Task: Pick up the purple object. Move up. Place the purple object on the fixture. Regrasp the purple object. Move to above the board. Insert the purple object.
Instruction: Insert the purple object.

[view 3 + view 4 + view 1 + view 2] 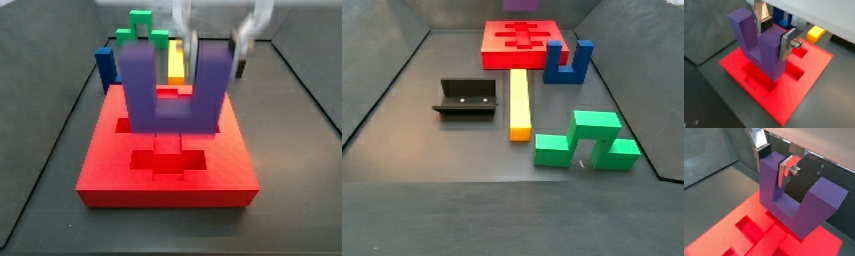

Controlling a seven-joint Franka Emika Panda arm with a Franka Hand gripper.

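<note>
One gripper (774, 31), fingers (789, 44) clamped on one prong of the single purple object (759, 42), prongs up, base hanging just above the one red board (784, 97) over its recesses. In a side view the purple object (171, 88) hovers over the board's (167, 170) far half. One fixture (465, 99) on the tabletop (462, 150), at 7 o'clock from the board. Also one blue U-block (568, 62), one yellow bar (519, 102), one green piece (587, 140).
</note>
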